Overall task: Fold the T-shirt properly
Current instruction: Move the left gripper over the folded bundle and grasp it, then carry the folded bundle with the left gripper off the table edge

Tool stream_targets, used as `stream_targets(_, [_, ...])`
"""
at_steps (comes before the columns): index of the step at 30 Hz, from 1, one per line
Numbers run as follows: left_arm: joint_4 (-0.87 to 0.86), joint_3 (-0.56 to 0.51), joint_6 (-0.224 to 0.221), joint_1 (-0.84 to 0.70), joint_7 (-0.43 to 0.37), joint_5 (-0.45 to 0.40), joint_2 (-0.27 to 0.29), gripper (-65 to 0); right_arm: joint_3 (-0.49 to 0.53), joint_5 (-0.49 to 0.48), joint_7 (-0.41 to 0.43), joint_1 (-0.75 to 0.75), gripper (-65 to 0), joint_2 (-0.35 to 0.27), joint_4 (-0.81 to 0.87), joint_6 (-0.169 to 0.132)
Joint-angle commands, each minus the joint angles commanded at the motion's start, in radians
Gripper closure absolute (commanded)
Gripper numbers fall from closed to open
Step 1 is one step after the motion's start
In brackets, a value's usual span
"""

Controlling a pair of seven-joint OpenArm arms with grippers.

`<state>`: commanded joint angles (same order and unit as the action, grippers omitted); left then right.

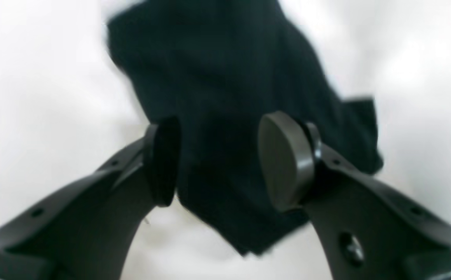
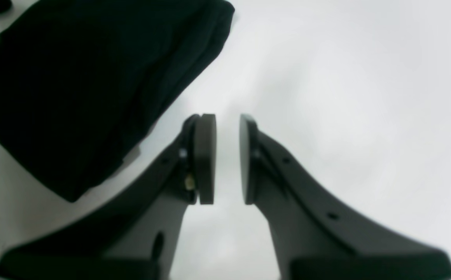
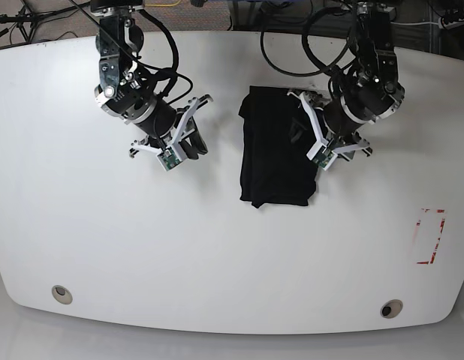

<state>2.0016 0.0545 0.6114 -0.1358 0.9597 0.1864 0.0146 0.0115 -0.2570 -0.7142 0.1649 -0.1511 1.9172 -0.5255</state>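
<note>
The black T-shirt (image 3: 275, 150) lies as a narrow folded stack in the middle of the white table (image 3: 142, 240), with an uneven lower edge. My left gripper (image 1: 223, 163) is open, its pads spread wide just above the shirt's (image 1: 225, 77) right side; the view is blurred. In the base view this left gripper (image 3: 302, 126) sits at the stack's upper right edge. My right gripper (image 2: 227, 159) is open by a narrow gap with nothing between the pads. It hovers over bare table to the left of the shirt (image 2: 74, 89), and in the base view the right gripper (image 3: 196, 139) stands apart from the cloth.
A red outlined rectangle (image 3: 431, 236) is marked on the table at the right. Two round holes (image 3: 61, 293) (image 3: 390, 308) sit near the front edge. Black cables (image 3: 292, 45) hang over the back edge behind both arms.
</note>
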Motion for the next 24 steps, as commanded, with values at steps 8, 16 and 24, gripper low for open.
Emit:
stream_targets(8, [-0.032, -0.009, -0.114, 0.023, -0.072, -0.017, 0.106, -32.2, 0.0, 0.0, 0.003, -0.008, -9.8, 0.0, 0.0, -0.002])
stream_targets(16, [-0.147, -0.19, -0.468, 0.008, -0.299, -0.157, 0.109, -32.1, 0.0, 0.002, 0.002, -0.023, -10.0, 0.0, -0.002, -0.002])
stream_targets(24, [-0.365, -0.333, -0.617, 0.003, -0.488, -0.249, 0.046, -32.4, 0.0, -0.005, 0.002, -0.031, -10.0, 0.0, -0.002, -0.002])
